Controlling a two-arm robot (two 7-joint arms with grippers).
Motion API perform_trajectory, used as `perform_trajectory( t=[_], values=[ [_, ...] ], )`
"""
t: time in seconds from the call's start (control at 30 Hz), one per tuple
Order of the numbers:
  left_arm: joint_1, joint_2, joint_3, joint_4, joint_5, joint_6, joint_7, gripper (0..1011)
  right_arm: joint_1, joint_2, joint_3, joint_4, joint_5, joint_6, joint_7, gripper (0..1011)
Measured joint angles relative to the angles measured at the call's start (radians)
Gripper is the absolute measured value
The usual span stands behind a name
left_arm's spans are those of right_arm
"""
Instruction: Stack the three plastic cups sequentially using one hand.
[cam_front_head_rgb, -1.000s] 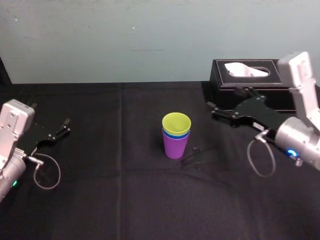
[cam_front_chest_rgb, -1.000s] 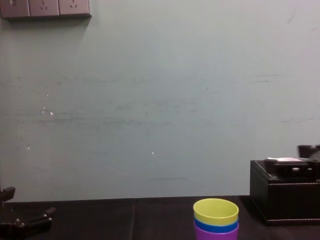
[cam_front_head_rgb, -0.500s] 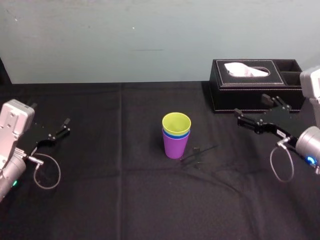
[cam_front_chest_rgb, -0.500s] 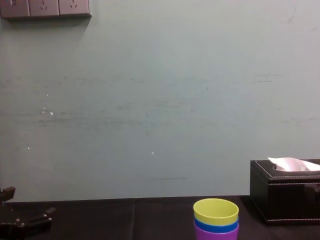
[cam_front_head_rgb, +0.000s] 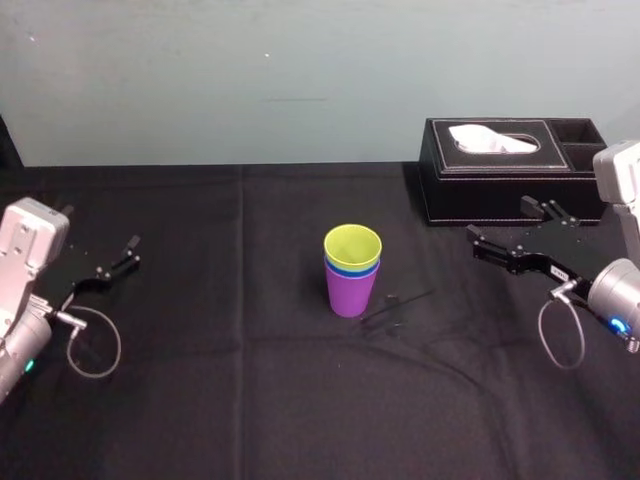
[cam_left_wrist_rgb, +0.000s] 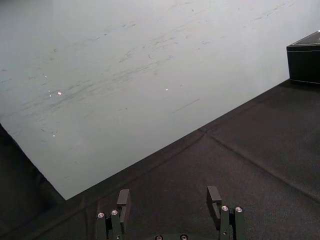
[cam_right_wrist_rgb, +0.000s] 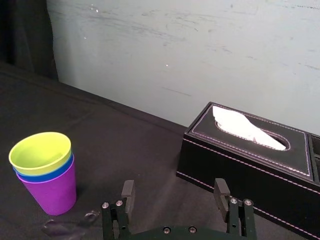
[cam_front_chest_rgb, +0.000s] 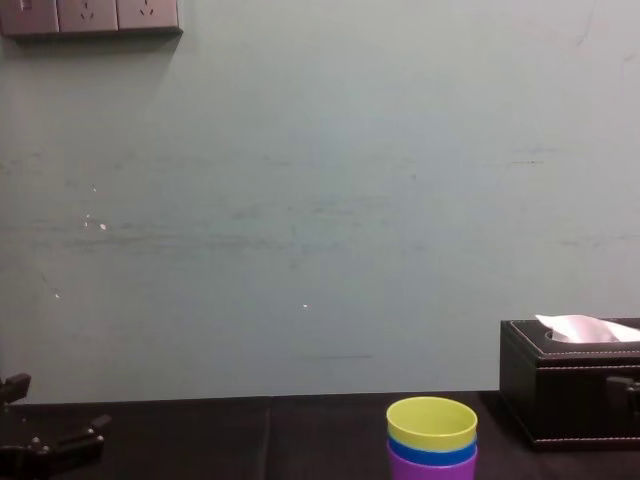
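on your black-draped surface (cam_front_head_rgb: 200, 380) the three plastic cups (cam_front_head_rgb: 351, 272) stand nested at centre, so stacking looks done. your right pincer (cam_front_head_rgb: 498, 220) hangs wide and empty beside the tissue box (cam_front_head_rgb: 500, 180); left pincer (cam_front_head_rgb: 128, 252) is parked wide, far left.

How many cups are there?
3, nested in one stack: the purple cup at the bottom, the blue cup inside it, the yellow-green cup on top.
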Motion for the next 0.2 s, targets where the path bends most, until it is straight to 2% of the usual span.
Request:
perform_trajectory(
  t=[0.2],
  values=[
    [0.000, 0.000, 0.000, 0.000, 0.000, 0.000, 0.000, 1000, 0.000, 0.000, 0.000, -0.005, 0.002, 0.002, 0.001, 1003]
  ],
)
